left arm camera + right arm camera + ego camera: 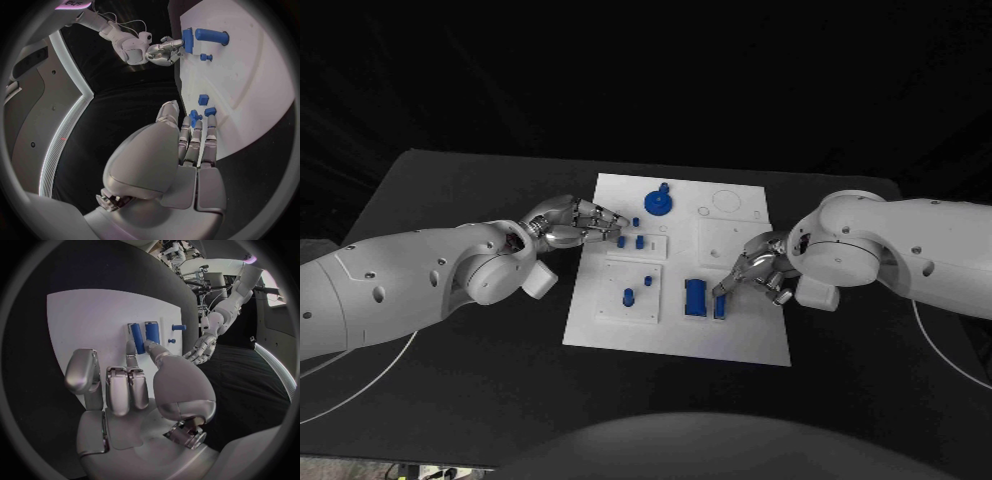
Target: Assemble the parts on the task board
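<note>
Fingers (128,367) of the right hand (759,272) were closed on the upright blue bar (720,305) — the bar was found between their tips, beside the blue block (695,297), its long axis running away from them.

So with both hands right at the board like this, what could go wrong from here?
The left hand has its fingers right at a cluster of small blue pegs; a slip could knock a neighbouring one over. The right hand holds the thin blue bar beside the blue block, so its fingers might nudge that block. Pushing sideways could also shift the task board.
</note>
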`<state>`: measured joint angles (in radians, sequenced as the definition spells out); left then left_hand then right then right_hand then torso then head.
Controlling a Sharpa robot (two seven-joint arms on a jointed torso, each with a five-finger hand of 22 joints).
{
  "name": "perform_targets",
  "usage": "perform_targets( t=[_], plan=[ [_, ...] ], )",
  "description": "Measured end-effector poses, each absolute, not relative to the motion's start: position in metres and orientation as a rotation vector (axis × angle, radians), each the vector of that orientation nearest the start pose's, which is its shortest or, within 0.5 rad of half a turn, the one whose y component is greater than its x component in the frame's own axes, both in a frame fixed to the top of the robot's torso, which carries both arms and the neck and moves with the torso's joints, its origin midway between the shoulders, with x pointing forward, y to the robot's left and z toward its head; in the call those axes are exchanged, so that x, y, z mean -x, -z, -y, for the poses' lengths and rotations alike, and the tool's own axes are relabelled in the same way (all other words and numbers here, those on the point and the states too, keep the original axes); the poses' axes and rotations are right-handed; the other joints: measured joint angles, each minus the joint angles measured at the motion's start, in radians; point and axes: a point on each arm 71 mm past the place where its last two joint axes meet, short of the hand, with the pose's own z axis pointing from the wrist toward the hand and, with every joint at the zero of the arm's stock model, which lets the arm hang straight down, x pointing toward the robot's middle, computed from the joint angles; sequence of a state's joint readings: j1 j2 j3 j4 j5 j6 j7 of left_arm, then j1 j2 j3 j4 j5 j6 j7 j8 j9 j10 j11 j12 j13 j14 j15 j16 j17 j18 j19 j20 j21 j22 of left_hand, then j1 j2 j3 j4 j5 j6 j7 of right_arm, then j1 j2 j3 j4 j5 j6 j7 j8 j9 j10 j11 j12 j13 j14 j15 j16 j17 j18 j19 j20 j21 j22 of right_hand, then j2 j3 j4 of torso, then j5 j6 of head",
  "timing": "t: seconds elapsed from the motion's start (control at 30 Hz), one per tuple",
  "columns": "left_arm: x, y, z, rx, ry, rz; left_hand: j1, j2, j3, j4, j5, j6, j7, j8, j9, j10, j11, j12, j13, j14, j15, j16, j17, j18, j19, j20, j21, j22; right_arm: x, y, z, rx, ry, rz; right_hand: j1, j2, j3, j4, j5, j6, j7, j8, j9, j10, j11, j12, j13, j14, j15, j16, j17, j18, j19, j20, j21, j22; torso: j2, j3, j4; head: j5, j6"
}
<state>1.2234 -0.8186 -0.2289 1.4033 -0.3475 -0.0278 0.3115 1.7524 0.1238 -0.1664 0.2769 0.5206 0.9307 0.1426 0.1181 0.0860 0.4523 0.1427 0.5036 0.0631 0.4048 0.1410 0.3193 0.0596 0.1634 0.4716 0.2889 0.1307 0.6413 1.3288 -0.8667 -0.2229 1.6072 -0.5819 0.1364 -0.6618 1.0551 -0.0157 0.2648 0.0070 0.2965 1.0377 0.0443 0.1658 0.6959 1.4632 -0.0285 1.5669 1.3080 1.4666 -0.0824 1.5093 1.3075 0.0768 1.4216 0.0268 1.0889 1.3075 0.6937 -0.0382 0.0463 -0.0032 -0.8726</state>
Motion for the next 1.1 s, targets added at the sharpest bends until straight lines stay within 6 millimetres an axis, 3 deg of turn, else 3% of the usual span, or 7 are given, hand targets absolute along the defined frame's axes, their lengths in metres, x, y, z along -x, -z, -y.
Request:
perform_targets(
  t=[0.23, 0.63, 0.87, 1.03, 1.1],
  plan=[
    [-0.475, 0.245, -0.216, 0.717, 1.441, -1.906, 0.0, 0.0, 0.0, 0.0, 0.0, 0.0, 0.0, 0.0, 0.0, 0.0, 0.0, 0.0, 0.0, 0.0, 0.0, 0.0, 0.0, 0.0, 0.0, 0.0, 0.0, 0.0, -0.438, 0.237, 0.211, -0.55, -0.483, -2.647, -0.018, 0.0, -0.025, 0.017, -0.099, 0.004, 0.004, -0.005, 0.005, 0.0, 0.0, 0.0, 0.0, 0.0, 0.0, 0.0, 0.0, 0.0, 0.0, 0.0, -0.005, 0.0, 0.0, 0.0001, 0.0005, 0.002, 0.0],
    [-0.476, 0.245, -0.216, 0.718, 1.44, -1.908, 0.0, 0.0, 0.0, 0.0, 0.0, 0.0, 0.0, 0.0, 0.0, 0.0, 0.0, 0.0, 0.0, 0.0, 0.0, 0.0, 0.0, 0.0, 0.0, 0.0, 0.0, 0.0, -0.437, 0.237, 0.215, -0.527, -0.462, -2.635, -0.038, 0.001, -0.053, 0.034, -0.154, 0.004, 0.004, -0.005, 0.011, 0.002, 0.002, 0.0, 0.0, 0.0, 0.0, 0.0, 0.0, 0.0, 0.0, 0.0, -0.009, 0.0, 0.0, 0.0006, 0.0003, 0.004, 0.0],
    [-0.475, 0.246, -0.216, 0.721, 1.439, -1.91, 0.0, 0.0, 0.0, 0.0, 0.0, 0.0, 0.0, 0.0, 0.0, 0.0, 0.0, 0.0, 0.0, 0.0, 0.0, 0.0, 0.0, 0.002, 0.0, 0.0, 0.0, 0.0, -0.431, 0.232, 0.229, -0.523, -0.444, -2.598, -0.115, -0.015, -0.118, 0.093, -0.238, 0.007, 0.007, 0.001, 0.043, 0.004, 0.004, 0.0, 0.0, 0.0, 0.0, 0.0, 0.0, 0.0, 0.008, 0.0, -0.012, 0.0, 0.0, 0.0016, 0.0004, 0.009, 0.0],
    [-0.474, 0.247, -0.217, 0.723, 1.441, -1.909, 0.0, 0.0, 0.0, 0.0, 0.0, 0.0, 0.0, 0.0, 0.0, 0.0, 0.0, 0.0, 0.0, 0.0, 0.0, 0.0, 0.0, -0.008, 0.0, -0.001, 0.0, -0.002, -0.425, 0.216, 0.24, -0.53, -0.508, -2.523, -0.146, -0.014, -0.156, 0.131, -0.24, 0.001, 0.001, 0.047, 0.097, 0.004, 0.004, 0.0, 0.0, 0.0, 0.0, 0.012, 0.0, 0.0, 0.013, -0.005, -0.002, 0.0, -0.001, 0.0014, 0.0, 0.011, 0.0],
    [-0.474, 0.248, -0.217, 0.724, 1.441, -1.908, 0.0, 0.0, 0.0, 0.0, 0.0, 0.0, 0.0, 0.0, 0.0, 0.0, 0.0, 0.0, 0.0, 0.0, 0.0, 0.0, 0.0, -0.008, 0.0, 0.0, 0.0, -0.002, -0.422, 0.211, 0.242, -0.528, -0.567, -2.487, -0.086, 0.004, -0.138, 0.11, -0.201, -0.042, 0.003, 0.053, 0.118, 0.004, 0.004, 0.0, 0.0, 0.0, 0.0, 0.027, 0.0, 0.0, 0.02, -0.006, 0.02, 0.0, -0.001, 0.0012, -0.0007, 0.011, 0.0]
  ],
)
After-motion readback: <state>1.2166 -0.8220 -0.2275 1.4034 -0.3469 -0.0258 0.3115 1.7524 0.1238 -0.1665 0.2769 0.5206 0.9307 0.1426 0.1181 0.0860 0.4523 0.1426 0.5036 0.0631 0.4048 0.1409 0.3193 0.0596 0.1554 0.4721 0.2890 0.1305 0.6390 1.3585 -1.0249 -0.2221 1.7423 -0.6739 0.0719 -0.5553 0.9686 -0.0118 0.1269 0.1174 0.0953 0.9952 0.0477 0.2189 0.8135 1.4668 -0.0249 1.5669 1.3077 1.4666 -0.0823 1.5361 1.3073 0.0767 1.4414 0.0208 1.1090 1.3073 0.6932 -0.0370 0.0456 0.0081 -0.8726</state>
